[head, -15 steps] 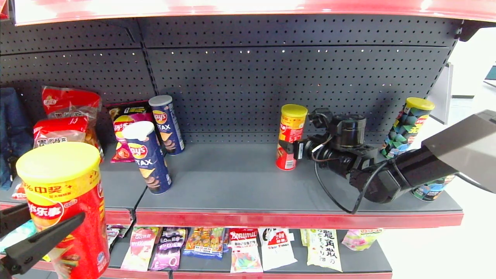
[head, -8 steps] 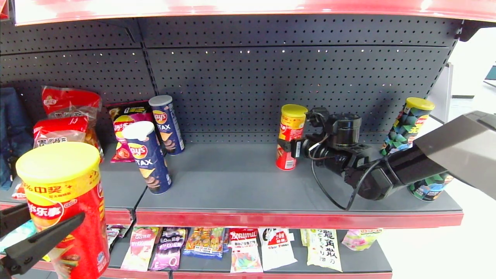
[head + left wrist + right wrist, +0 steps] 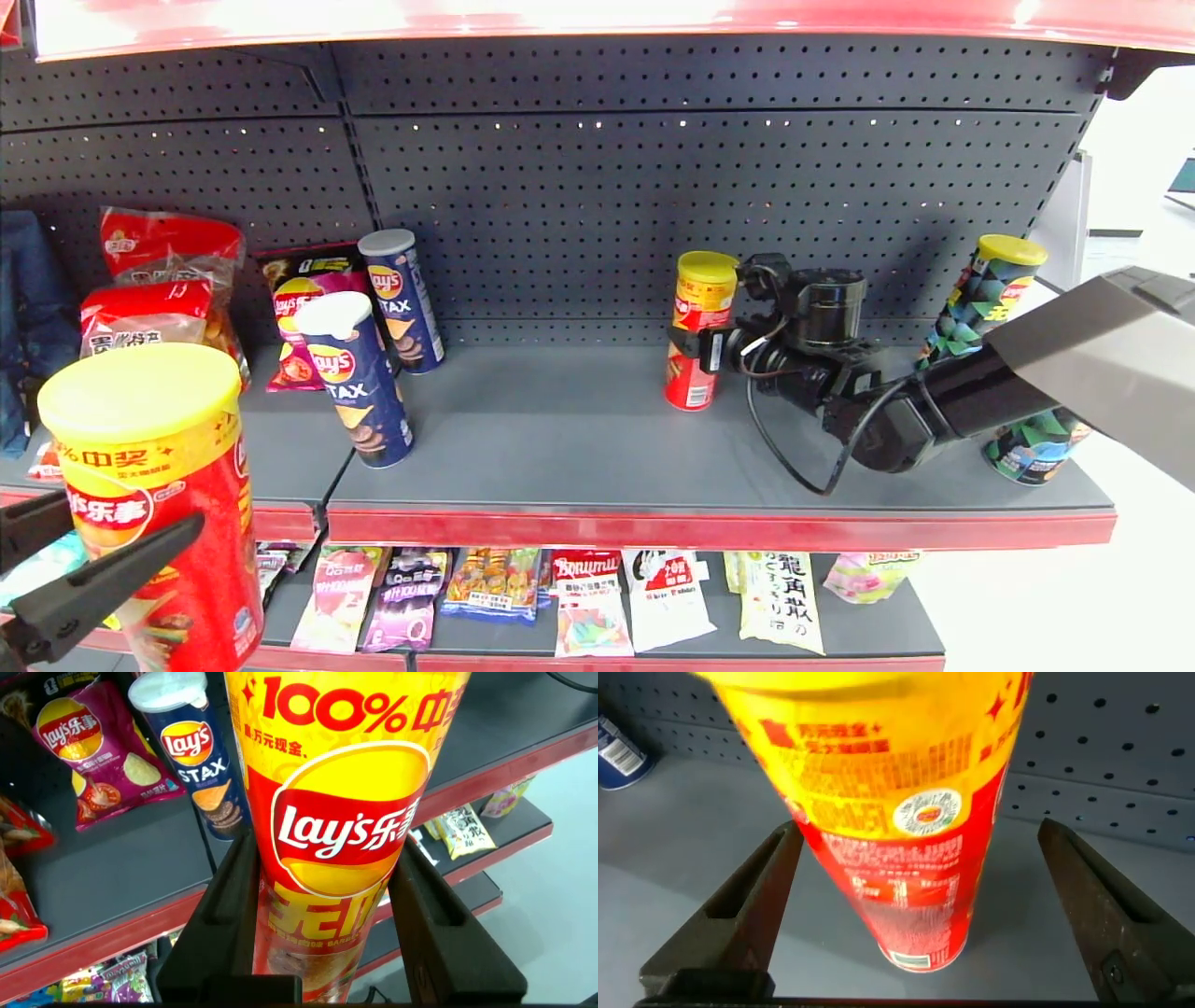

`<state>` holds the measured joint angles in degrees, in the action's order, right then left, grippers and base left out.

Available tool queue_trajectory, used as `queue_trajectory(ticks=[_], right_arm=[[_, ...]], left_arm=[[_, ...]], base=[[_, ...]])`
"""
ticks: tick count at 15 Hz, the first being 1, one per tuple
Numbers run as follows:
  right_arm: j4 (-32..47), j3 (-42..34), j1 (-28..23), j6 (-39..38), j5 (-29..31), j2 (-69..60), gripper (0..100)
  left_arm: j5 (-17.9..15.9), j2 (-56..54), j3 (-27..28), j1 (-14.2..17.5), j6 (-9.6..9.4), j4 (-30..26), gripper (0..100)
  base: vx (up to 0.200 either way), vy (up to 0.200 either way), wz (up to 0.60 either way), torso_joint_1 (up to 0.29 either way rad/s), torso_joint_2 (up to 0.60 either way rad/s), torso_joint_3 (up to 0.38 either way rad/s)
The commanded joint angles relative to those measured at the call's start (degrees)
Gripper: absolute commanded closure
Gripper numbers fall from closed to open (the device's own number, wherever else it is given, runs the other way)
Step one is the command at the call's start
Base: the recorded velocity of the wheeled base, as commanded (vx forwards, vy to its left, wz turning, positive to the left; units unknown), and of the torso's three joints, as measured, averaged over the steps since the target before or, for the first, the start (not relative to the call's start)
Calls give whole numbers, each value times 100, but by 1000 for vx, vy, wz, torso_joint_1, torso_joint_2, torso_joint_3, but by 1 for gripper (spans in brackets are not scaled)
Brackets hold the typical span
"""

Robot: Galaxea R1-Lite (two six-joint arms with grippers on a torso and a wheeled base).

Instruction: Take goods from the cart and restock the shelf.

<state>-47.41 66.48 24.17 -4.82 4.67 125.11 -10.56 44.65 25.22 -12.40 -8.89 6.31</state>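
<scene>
The red can [image 3: 702, 299] stands upright on the shelf [image 3: 560, 439], long axis vertical, between the spread fingers [image 3: 738, 905] of the right end effector [image 3: 920, 840], which is open with a gap on each side. The left end effector [image 3: 325, 845], well apart off the shelf's left front, grips 1 spare can [image 3: 154, 467] upright.

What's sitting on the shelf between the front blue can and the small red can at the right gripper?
Nothing. In the head view the grey shelf between the front blue can and the small red can is bare.
</scene>
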Motion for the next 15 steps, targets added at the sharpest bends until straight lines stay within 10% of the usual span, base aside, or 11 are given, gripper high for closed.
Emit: queue_trajectory(ticks=[1,15], right_arm=[[-5,85,0,7,-1,66,0],[4,533,8,-2,25,374,0]], left_arm=[[-8,8,0,1,1,1,100],[-25,79,0,-8,1,1,100]], base=[[0,0,0,0,0,0],[0,0,0,0,0,0]])
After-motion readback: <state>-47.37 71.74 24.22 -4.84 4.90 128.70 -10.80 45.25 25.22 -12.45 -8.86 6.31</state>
